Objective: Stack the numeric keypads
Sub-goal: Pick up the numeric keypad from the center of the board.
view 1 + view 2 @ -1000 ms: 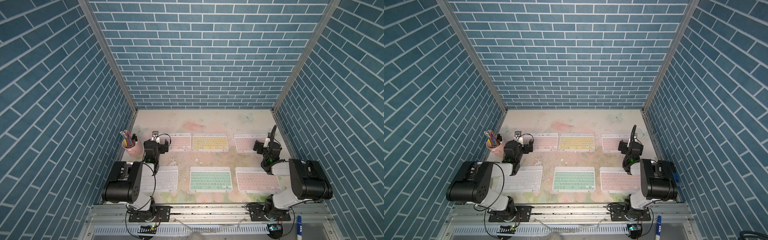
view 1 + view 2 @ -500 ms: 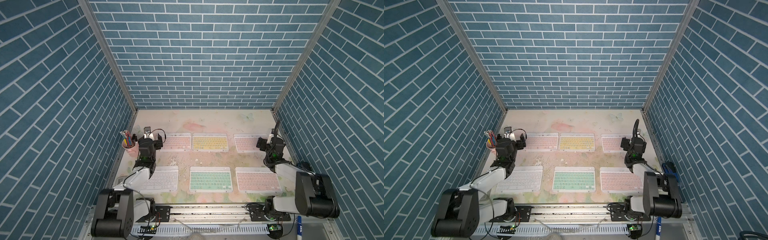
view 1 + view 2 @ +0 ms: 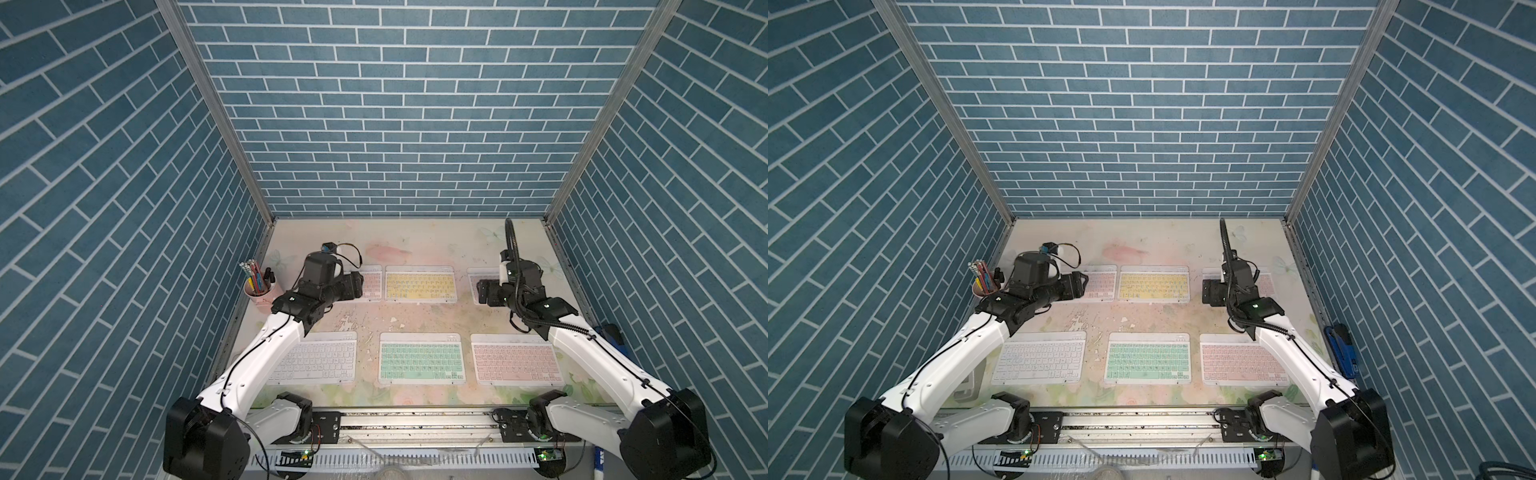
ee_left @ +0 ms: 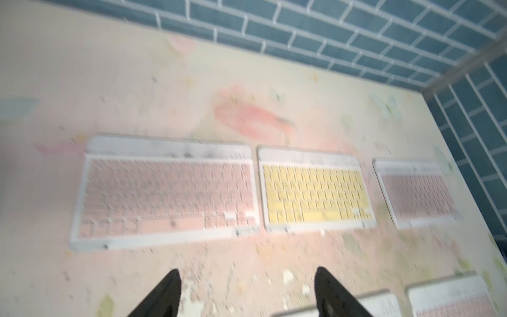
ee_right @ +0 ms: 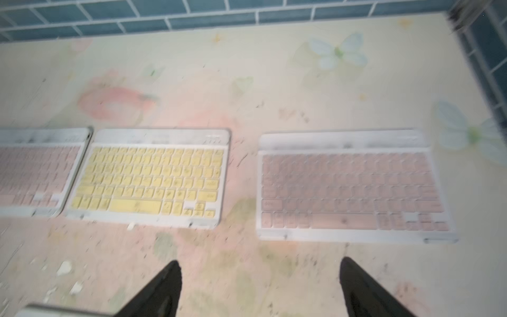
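Observation:
Six numeric keypads lie flat in two rows. The back row holds a pink one [image 3: 371, 282], a yellow one [image 3: 420, 284] and a second pink one [image 3: 473, 276]. The front row holds a white one [image 3: 318, 362], a mint one [image 3: 421, 362] and a pink one [image 3: 515, 363]. My left gripper [image 3: 353, 284] hovers near the back left pink keypad, open and empty [image 4: 247, 277]. My right gripper [image 3: 484, 291] hangs over the back right pink keypad [image 5: 351, 189], also open and empty [image 5: 260, 269]. Both wrist views are blurred.
A pink cup of pencils [image 3: 257, 286] stands at the left wall beside the left arm. Blue brick walls close in three sides. A blue object [image 3: 613, 338] sits outside the right rail. Bare table runs behind the back row and between the rows.
Both grippers have risen and moved inward. No keypad has moved.

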